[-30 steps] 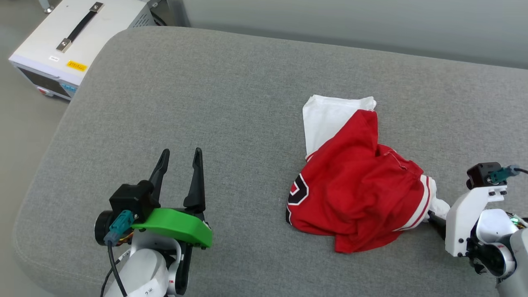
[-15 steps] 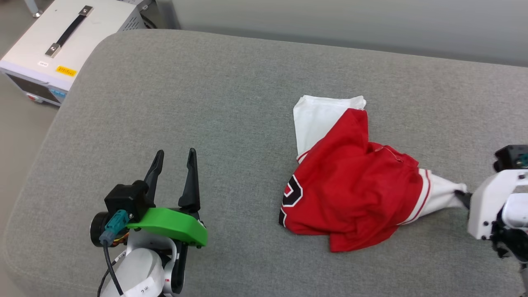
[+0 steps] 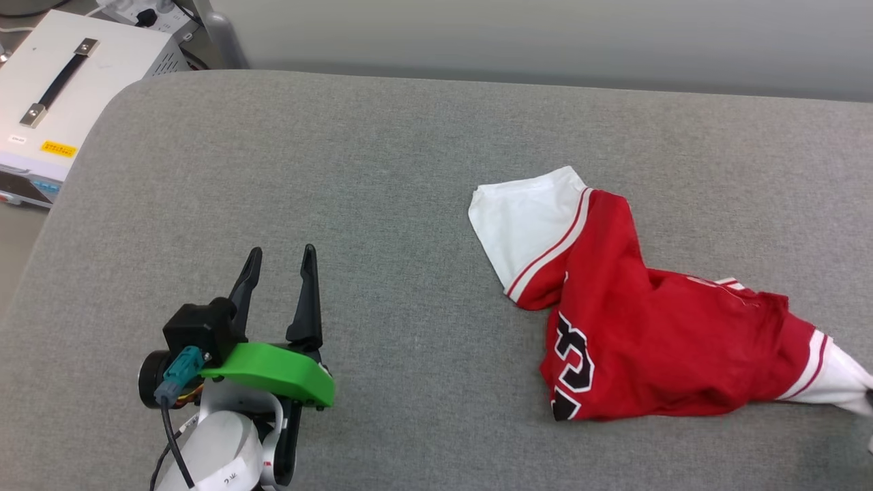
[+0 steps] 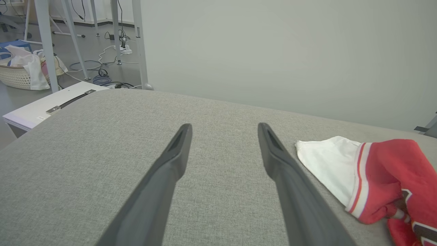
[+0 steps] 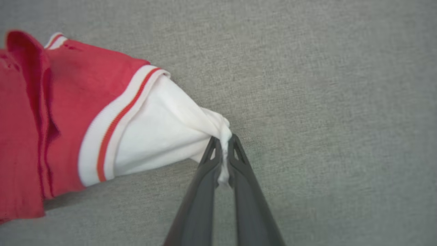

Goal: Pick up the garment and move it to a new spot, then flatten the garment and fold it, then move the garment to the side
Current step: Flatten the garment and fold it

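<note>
The right gripper (image 5: 223, 141) is clamping its jaws tight on the bunched tip of the garment's (image 3: 655, 341) white sleeve (image 5: 160, 133), and the fabric is drawing taut from that pinch. Compared with half a second ago, the shirt is no longer sitting as a rounded heap. It is now stretching out in a long band toward the lower right of the head view, the far sleeve (image 3: 525, 218) is lying opened with its stripe trim showing, and more of the black lettering (image 3: 573, 354) is coming into sight. The whole picture has also shifted, so part of that is the camera turning. Even so, I judge the drag to a new spot is under way and is already helping to spread the cloth.

The left gripper (image 3: 281, 251) is hovering at the lower left with its jaws spread and gripping nothing, well apart from the shirt.

The grey cushion (image 3: 341, 170) is offering plenty of bare room across the middle and left of the frame. The held sleeve is running right up to the frame's right border, so I cannot tell how much surface is left there. The cushion's rounded corner is curving away at the upper left, beside a white box (image 3: 61, 82).
</note>
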